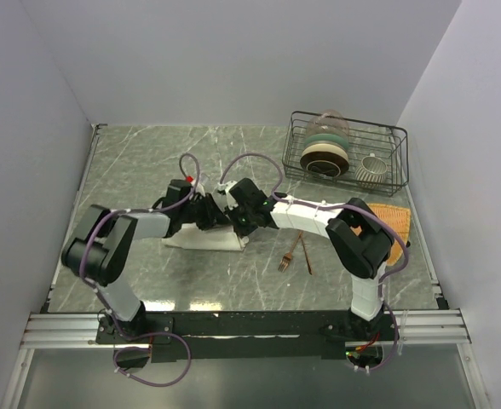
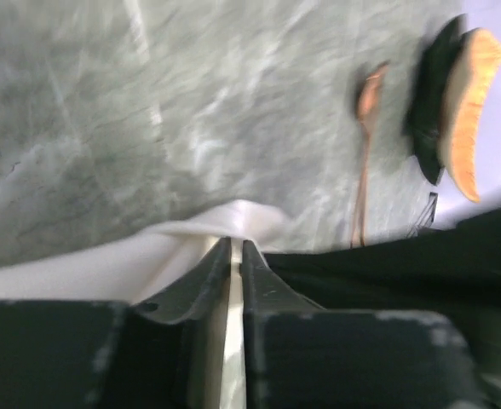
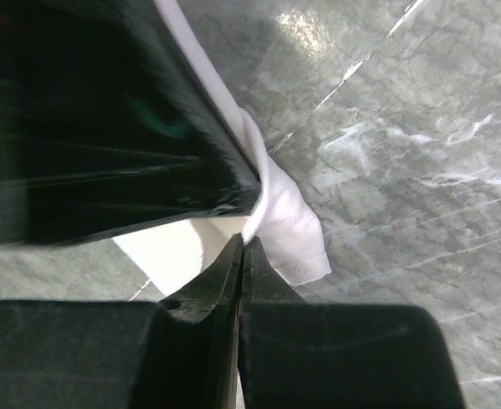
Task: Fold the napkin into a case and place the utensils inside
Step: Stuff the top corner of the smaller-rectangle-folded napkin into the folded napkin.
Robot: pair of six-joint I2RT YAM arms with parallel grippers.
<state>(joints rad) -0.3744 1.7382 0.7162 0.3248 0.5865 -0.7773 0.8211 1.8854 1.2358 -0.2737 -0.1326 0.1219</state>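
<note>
Soft even overhead light, pale glare on the marble table point(image 1: 148, 162), left wrist view blurred.

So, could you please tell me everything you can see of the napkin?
The napkin is plain cream-white soft cloth, seemingly folded into a long strip lying on the grey marbled table, mid-left. It is mostly hidden under the left gripper and right gripper, the latter pinching its bunched edge, jaws shut.

No readable text, label, brand, number or sign appears in any of the three views.
</note>
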